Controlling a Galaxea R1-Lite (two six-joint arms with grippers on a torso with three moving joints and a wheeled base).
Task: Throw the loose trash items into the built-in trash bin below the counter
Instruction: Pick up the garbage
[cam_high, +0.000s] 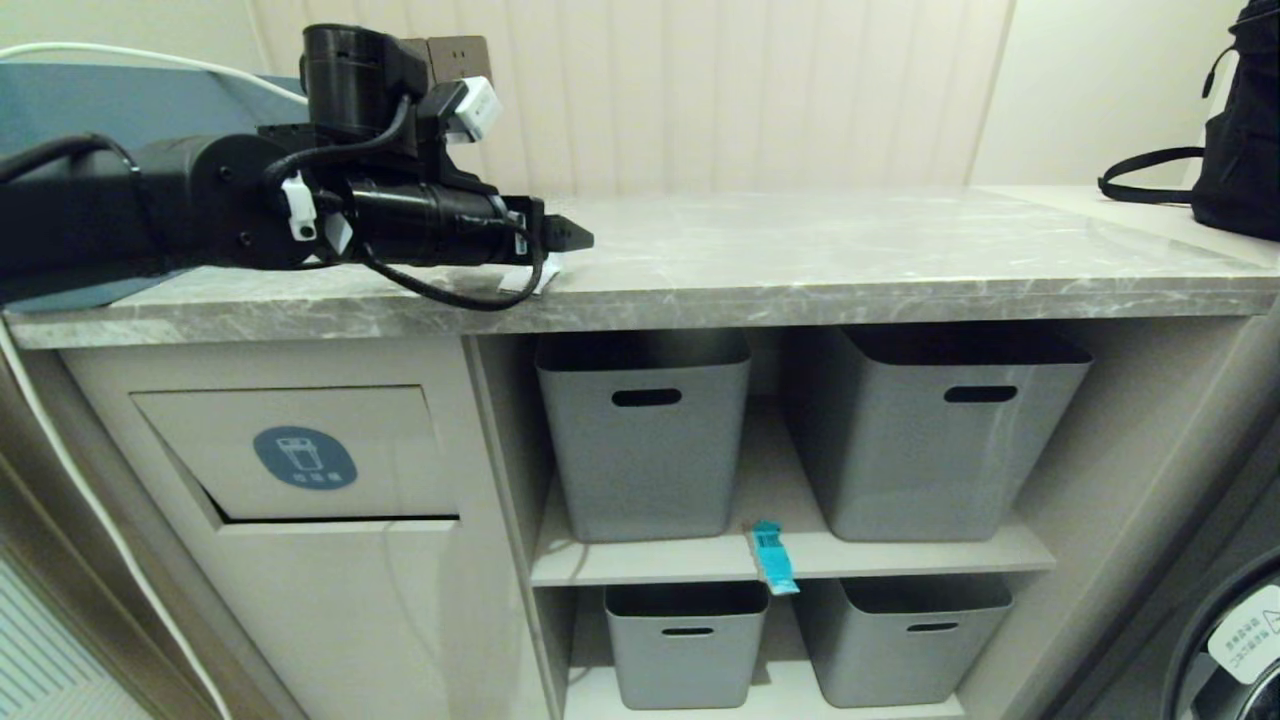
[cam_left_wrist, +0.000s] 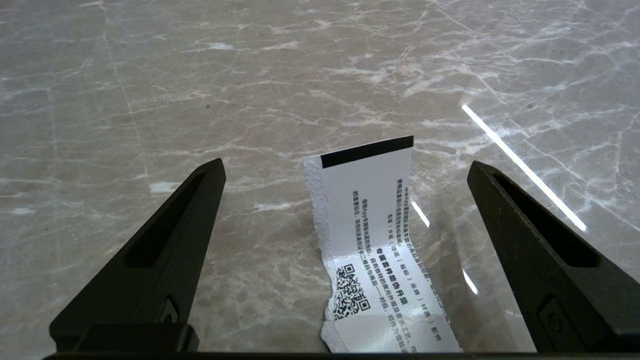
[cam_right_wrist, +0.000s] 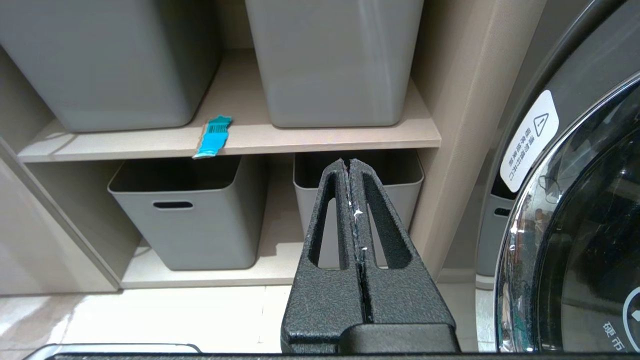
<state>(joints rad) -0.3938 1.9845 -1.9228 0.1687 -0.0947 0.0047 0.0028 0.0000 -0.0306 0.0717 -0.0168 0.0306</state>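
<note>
A white paper strip with a black end lies curled on the grey marble counter. My left gripper hovers low over it, open wide, one finger on each side and touching nothing. In the head view this gripper reaches in from the left over the counter's front edge, with the strip peeking out beneath it. A teal barcoded wrapper hangs over the edge of the middle shelf between two baskets. The trash bin flap with its blue sticker sits below the counter at the left. My right gripper is shut and empty, low before the shelves.
Grey plastic baskets fill both shelves. A black bag rests on the counter's right end. A washing machine door stands at the right. A teal-blue box and a white cable lie behind my left arm.
</note>
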